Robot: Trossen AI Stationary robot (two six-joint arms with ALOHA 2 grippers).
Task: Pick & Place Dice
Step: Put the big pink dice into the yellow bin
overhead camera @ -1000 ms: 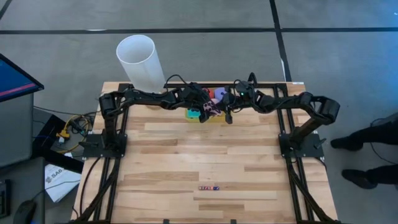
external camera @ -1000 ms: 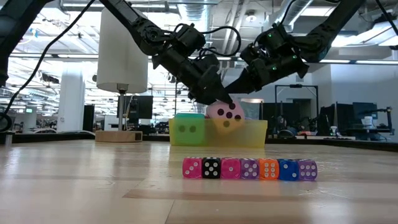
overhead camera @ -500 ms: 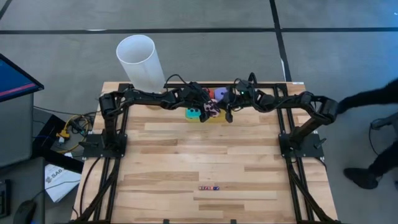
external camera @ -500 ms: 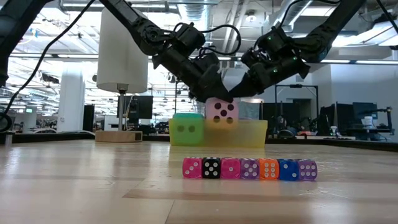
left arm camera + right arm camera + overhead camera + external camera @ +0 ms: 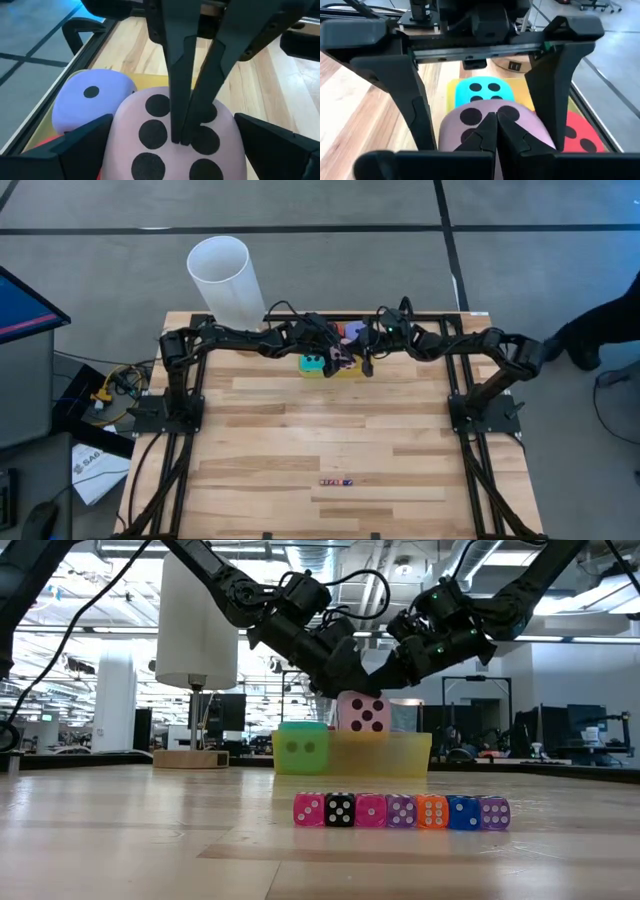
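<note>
A pink die point(image 5: 362, 712) sits level at the rim of a yellow bin point(image 5: 400, 755) at the table's far middle, above the other dice. My left gripper point(image 5: 173, 117) is open, with its fingers point(image 5: 402, 100) close on either side of the pink die. My right gripper point(image 5: 495, 122) is shut, its tips on the same die. In the bin lie a cyan die point(image 5: 482, 92), a purple die point(image 5: 90, 100) and a red die point(image 5: 575, 132). What the pink die's underside rests on is hidden. My left gripper reaches in from the table's left, slanting down, with a finger at each of two opposite sides of the pink die point(image 5: 122, 125). I cannot tell whether they touch it. My right gripper lays its shut fingertips on the pink die's upper pip face point(image 5: 200, 142), slanting down from the table's right.
A tall white tube point(image 5: 225, 280) stands at the far left corner. A row of tiny dice point(image 5: 400, 811) lies near the front edge. Bare wood stretches between the bin and that row. A person point(image 5: 600, 330) stands past the table's right side.
The pink die has turned from tilted to level between my left gripper's fingers and stands slightly higher over the bin. Both grippers have kept their places and their openings.
</note>
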